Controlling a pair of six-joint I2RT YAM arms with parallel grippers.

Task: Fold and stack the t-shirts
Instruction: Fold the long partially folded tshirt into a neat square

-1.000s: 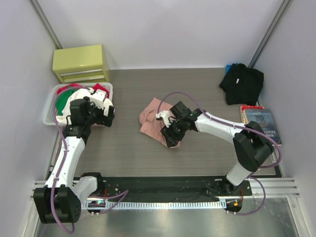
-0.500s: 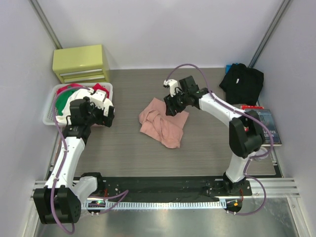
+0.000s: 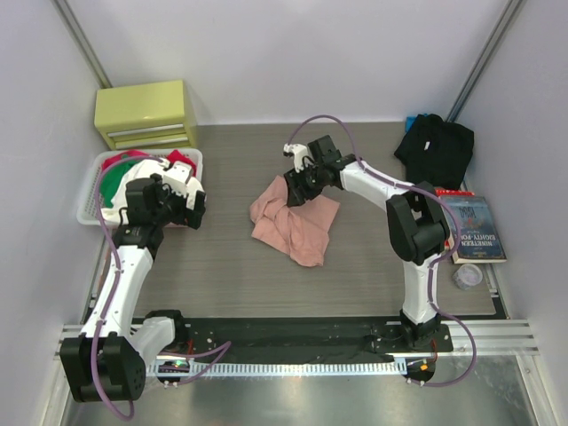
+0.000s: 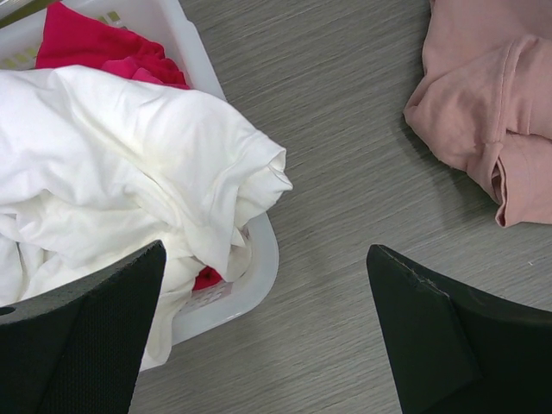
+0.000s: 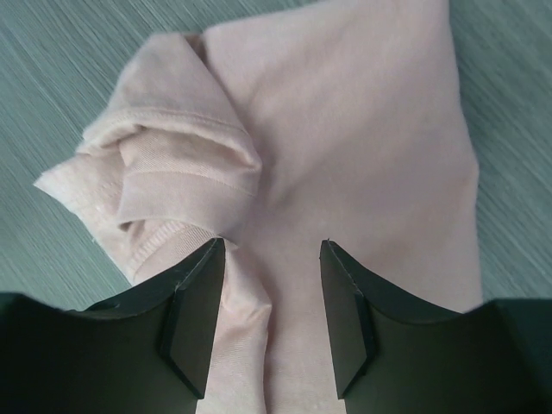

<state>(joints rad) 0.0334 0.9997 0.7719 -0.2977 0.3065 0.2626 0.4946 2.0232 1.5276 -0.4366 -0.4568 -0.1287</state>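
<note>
Right wrist view: your right claw (image 5: 269,250) is half released, nothing clenched. Its fingers straddle flat cloth of the pink t-shirt (image 5: 345,129), next to a bunched sleeve. That shirt lies crumpled mid-table (image 3: 222,266), a bit toward the far edge, and your claw is at its far side. The black t-shirt (image 3: 435,149) is heaped at the far right corner, well apart. Your left claw (image 4: 266,250) hangs fully released over the rim of the white basket (image 4: 188,30) of clothes at the left edge.
</note>
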